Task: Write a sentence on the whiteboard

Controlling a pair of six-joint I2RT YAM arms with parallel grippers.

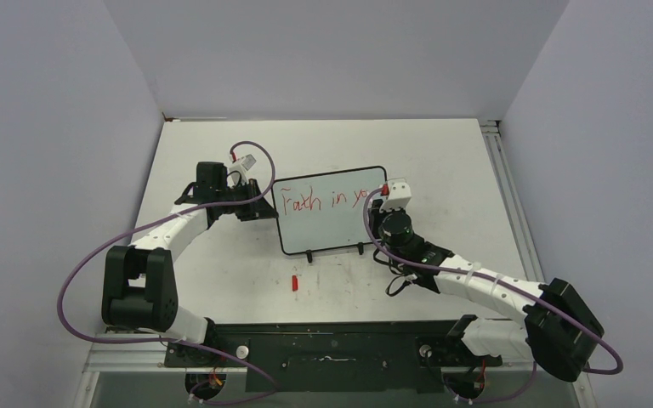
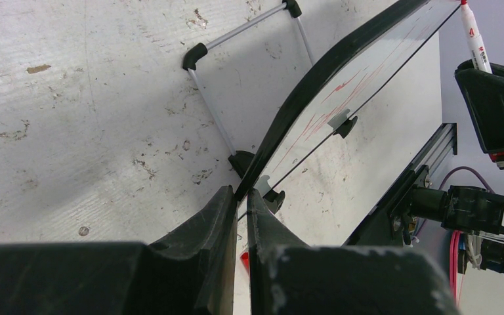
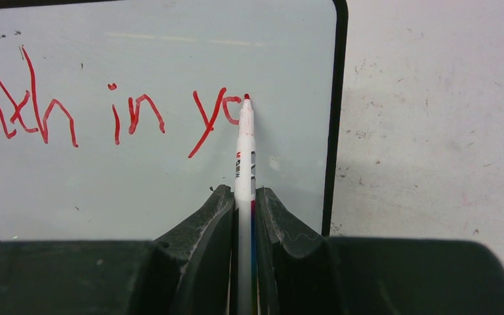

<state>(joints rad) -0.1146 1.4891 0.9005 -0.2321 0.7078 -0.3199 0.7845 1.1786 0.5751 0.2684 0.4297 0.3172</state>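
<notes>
The whiteboard (image 1: pixel 332 225) stands upright mid-table on two small black feet. The sentence (image 1: pixel 323 200) in red reads "Fath in yo" along its top. My left gripper (image 1: pixel 264 208) is shut on the board's left edge; in the left wrist view the black frame (image 2: pixel 315 82) runs in between the fingertips of this gripper (image 2: pixel 239 192). My right gripper (image 1: pixel 384 202) is at the board's right end, shut on a white marker (image 3: pixel 245 151). The marker's red tip touches the board (image 3: pixel 170 177) just after the "o" of the sentence (image 3: pixel 131 115), in front of the right gripper (image 3: pixel 244 193).
A red marker cap (image 1: pixel 295 283) lies on the table in front of the board. The board's wire stand (image 2: pixel 249 20) reaches out behind it. A metal rail (image 1: pixel 497 170) runs along the table's right edge. Grey walls close in the back and sides.
</notes>
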